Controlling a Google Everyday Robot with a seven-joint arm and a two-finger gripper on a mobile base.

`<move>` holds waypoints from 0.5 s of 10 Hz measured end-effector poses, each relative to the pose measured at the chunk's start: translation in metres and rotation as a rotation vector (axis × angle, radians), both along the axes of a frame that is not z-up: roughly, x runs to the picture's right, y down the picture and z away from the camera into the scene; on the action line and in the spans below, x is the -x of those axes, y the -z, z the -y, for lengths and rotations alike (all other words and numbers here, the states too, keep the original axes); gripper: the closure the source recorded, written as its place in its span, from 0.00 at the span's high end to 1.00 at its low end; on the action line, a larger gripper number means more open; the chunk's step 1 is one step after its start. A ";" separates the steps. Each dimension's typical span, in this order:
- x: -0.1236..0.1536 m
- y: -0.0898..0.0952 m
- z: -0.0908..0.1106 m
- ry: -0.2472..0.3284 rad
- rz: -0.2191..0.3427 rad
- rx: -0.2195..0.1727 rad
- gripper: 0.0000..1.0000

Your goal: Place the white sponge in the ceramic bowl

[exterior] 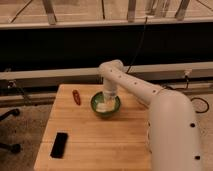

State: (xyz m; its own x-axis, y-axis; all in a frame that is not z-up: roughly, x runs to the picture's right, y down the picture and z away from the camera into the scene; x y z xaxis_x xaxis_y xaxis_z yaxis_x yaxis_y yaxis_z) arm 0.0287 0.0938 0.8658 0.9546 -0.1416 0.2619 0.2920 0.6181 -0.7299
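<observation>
A green ceramic bowl [105,106] stands on the wooden table [95,137], toward the back middle. A white sponge [103,106] lies inside the bowl. My gripper [108,97] hangs straight down over the bowl, its tip at or just inside the rim, right above the sponge. The white arm reaches in from the lower right and bends over the bowl.
A small red object [76,96] lies on the table left of the bowl. A black rectangular object [59,145] lies near the front left corner. A dark wall with metal rails runs behind the table. A chair base [10,130] sits on the floor at left.
</observation>
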 end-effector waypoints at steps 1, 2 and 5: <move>-0.008 -0.008 0.005 -0.005 -0.021 -0.021 0.21; -0.012 -0.013 0.010 -0.010 -0.033 -0.035 0.31; -0.023 -0.022 0.019 -0.042 -0.068 -0.081 0.61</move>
